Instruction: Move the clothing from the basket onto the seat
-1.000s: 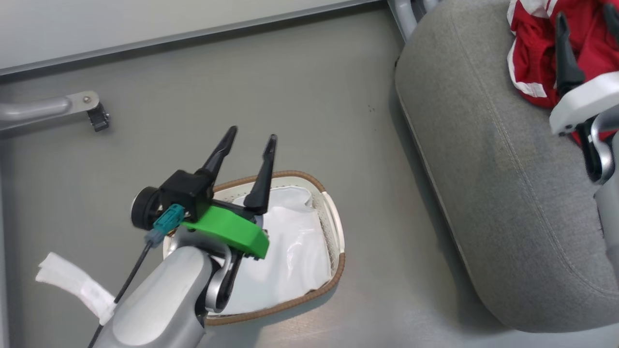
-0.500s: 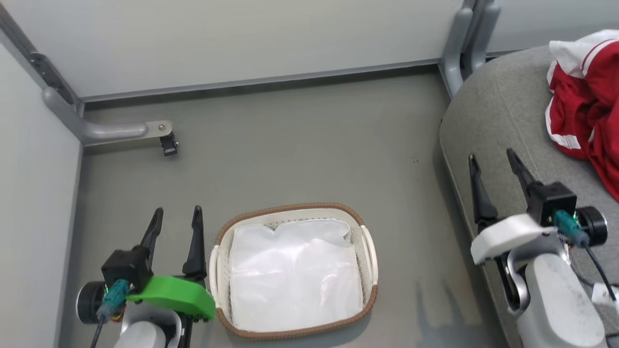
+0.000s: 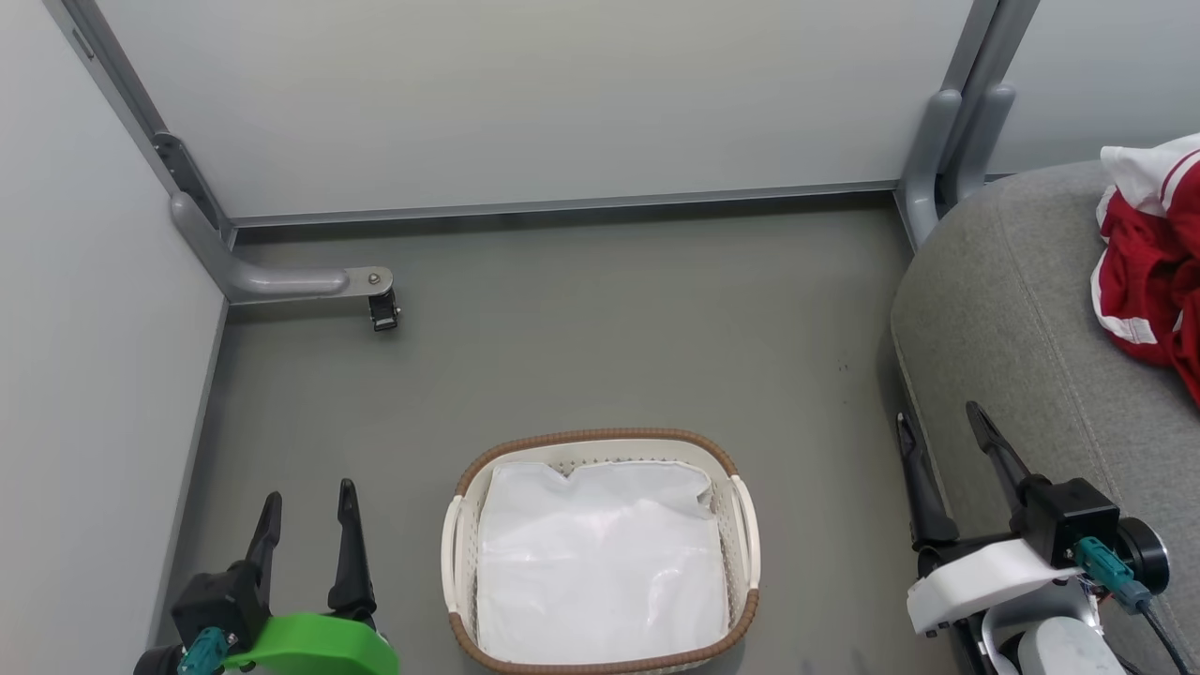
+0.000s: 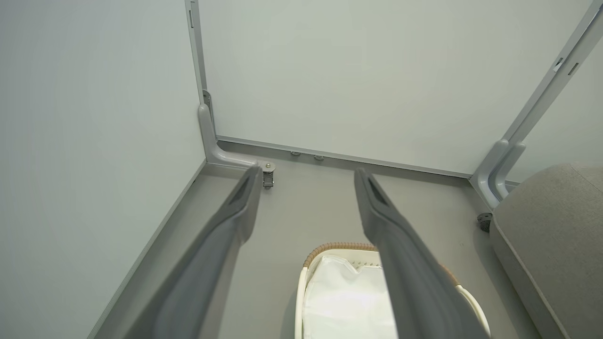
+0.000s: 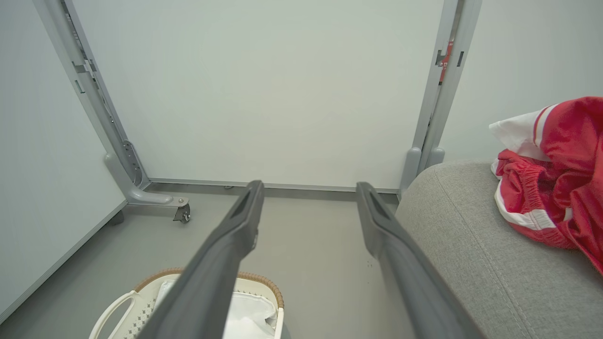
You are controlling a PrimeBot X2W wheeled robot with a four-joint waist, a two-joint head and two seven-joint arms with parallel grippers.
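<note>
The red clothing (image 3: 1148,277) with white stripes lies bunched on the grey seat (image 3: 1022,319) at the right edge; the right wrist view shows the clothing (image 5: 560,188) on the seat (image 5: 471,245) too. The white basket (image 3: 745,525) with a brown rim stands on the floor at bottom centre, holding only a plain white sheet (image 3: 600,562). My left gripper (image 3: 309,502) stands open and empty left of the basket. Over the seat's front edge, my right gripper (image 3: 942,427) is open and empty as well. The basket (image 4: 339,248) also sits low in the left wrist view.
Pale partition walls (image 3: 525,103) close the space at the back and left. A grey foot with a castor (image 3: 380,307) juts onto the floor at left, and a grey post (image 3: 947,141) rises beside the seat. Grey floor lies open between basket and wall.
The head camera has swung, bringing the back wall into view. Both arms have drawn back and low: the left gripper off the basket to its left, the right gripper off the clothing to the seat's edge.
</note>
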